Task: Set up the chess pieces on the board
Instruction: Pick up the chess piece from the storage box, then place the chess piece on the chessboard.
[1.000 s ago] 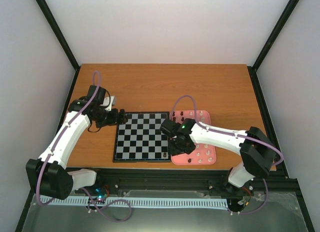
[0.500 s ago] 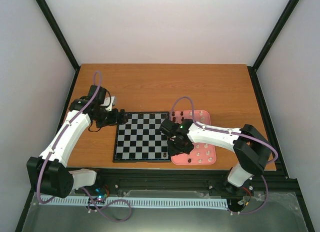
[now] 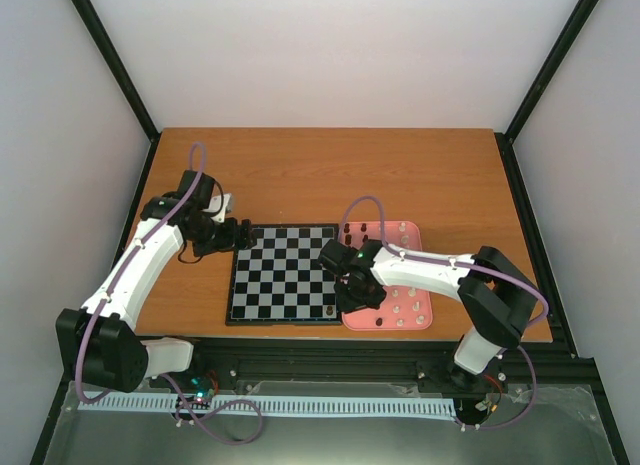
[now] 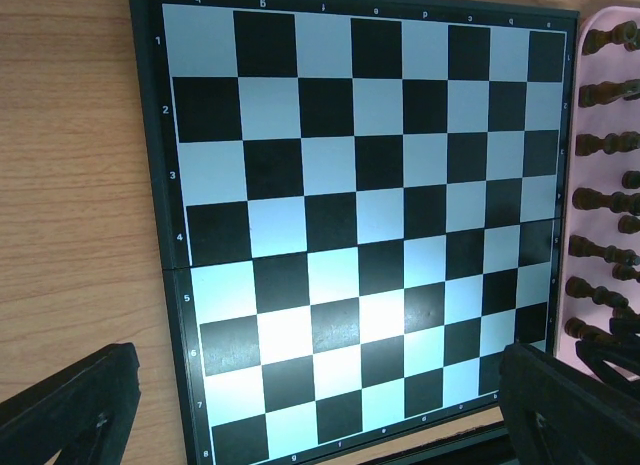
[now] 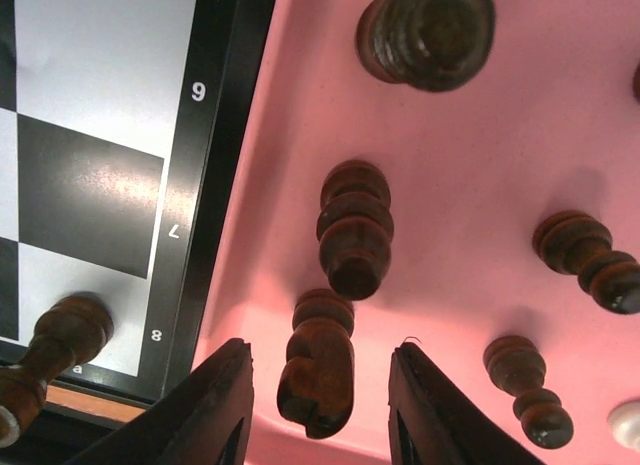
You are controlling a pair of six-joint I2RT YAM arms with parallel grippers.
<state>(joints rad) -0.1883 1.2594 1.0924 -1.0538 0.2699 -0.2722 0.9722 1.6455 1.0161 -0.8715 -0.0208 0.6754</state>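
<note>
The board (image 3: 283, 273) lies between my arms, with one dark piece (image 3: 331, 311) standing on its near right corner square. That piece (image 5: 60, 335) also shows in the right wrist view. My right gripper (image 5: 320, 405) is low over the pink tray (image 5: 480, 135), open. A dark knight (image 5: 318, 360) stands between its fingers (image 5: 215, 405) with a gap on each side. More dark pieces (image 5: 355, 225) stand just beyond it. My left gripper (image 4: 320, 415) hovers open by the board's (image 4: 360, 215) left edge, holding nothing.
The pink tray (image 3: 400, 231) touches the board's right side, with dark pieces (image 4: 605, 145) in its left columns and cream ones (image 3: 405, 310) in its right columns. Bare wooden table (image 3: 330, 175) stretches behind both.
My right gripper's jaws have narrowed around the dark knight, and its arm has shifted slightly. The left arm has hardly moved.
</note>
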